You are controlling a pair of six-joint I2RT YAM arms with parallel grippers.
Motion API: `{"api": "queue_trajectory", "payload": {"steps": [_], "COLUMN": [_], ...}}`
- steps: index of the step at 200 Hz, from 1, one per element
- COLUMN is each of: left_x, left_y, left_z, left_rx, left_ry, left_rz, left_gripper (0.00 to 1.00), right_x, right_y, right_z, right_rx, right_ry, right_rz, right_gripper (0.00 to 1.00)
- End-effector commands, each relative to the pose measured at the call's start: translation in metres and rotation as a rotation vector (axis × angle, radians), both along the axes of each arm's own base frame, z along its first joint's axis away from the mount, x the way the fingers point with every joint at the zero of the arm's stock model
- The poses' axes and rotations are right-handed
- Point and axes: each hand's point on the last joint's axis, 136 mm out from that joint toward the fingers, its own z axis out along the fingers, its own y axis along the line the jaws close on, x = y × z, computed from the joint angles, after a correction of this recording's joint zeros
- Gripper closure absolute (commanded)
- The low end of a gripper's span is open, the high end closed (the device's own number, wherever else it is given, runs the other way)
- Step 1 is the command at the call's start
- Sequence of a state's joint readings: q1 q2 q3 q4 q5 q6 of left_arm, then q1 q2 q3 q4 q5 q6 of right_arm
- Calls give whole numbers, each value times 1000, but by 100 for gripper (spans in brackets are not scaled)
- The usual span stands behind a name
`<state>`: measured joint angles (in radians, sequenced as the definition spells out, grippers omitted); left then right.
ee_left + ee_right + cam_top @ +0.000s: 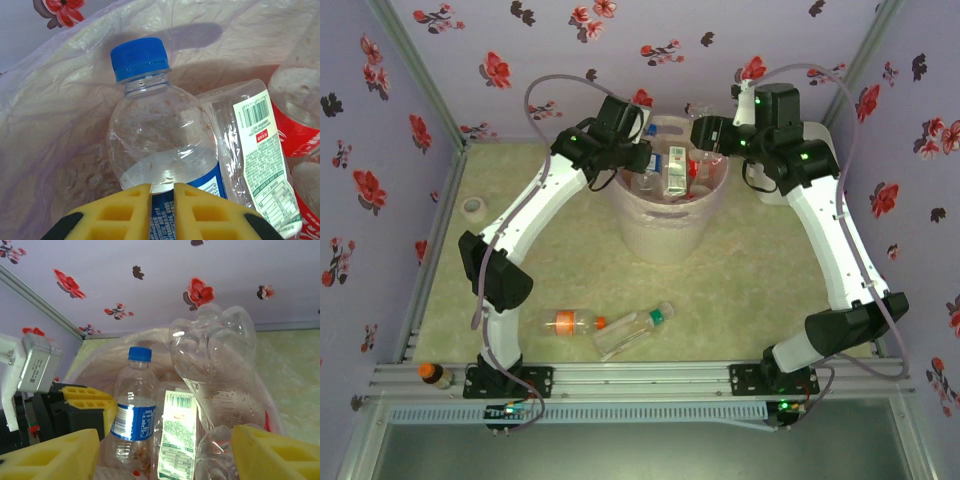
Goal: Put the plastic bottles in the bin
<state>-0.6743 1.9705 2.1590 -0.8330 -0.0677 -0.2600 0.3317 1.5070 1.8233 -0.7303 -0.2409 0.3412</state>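
Observation:
The bin (665,235), a pale bucket lined with a pinkish bag, stands mid-table and holds several plastic bottles. My left gripper (162,200) hangs over its left rim (642,160), its jaws drawn to a narrow slit with nothing clamped. Just beyond its tips stands a blue-capped, blue-labelled bottle (160,135), upright in the bin (132,410). My right gripper (165,460) is open over the bin's far right rim (705,135). Below it lie a white-labelled bottle (176,435) and an upended clear bottle (215,355). Two bottles lie on the table: an orange-labelled one (575,322) and a green-capped one (635,332).
A roll of tape (473,208) lies at the left edge of the table. An orange-capped bottle (435,375) sits on the front rail beside the left base. Red-labelled bottles (295,125) crowd the bin's right side. The flowered walls close in on three sides.

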Motion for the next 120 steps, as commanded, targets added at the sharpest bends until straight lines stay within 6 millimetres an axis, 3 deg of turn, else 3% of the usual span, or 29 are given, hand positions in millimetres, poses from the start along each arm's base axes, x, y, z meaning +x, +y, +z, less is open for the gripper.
{"api": "queue_trajectory", "payload": {"steps": [1, 30, 58, 99, 120], "left_x": [-5, -14, -14, -17, -23], "left_y": [23, 19, 22, 29, 34], "left_z": [-97, -93, -52, 25, 54], "left_rx": [191, 160, 107, 51, 31], "left_ry": [226, 229, 163, 33, -19], "left_rz": [61, 53, 51, 22, 15], "left_gripper": [84, 84, 81, 42, 36], "right_x": [-5, -6, -4, 9, 29], "right_y": [-3, -6, -3, -8, -18], "right_z": [10, 15, 26, 67, 80], "right_rx": [26, 22, 41, 41, 38], "right_ry": [-22, -39, -72, -183, -249], "right_rz": [-3, -9, 0, -30, -95], "right_gripper": [29, 30, 31, 35, 41]}}
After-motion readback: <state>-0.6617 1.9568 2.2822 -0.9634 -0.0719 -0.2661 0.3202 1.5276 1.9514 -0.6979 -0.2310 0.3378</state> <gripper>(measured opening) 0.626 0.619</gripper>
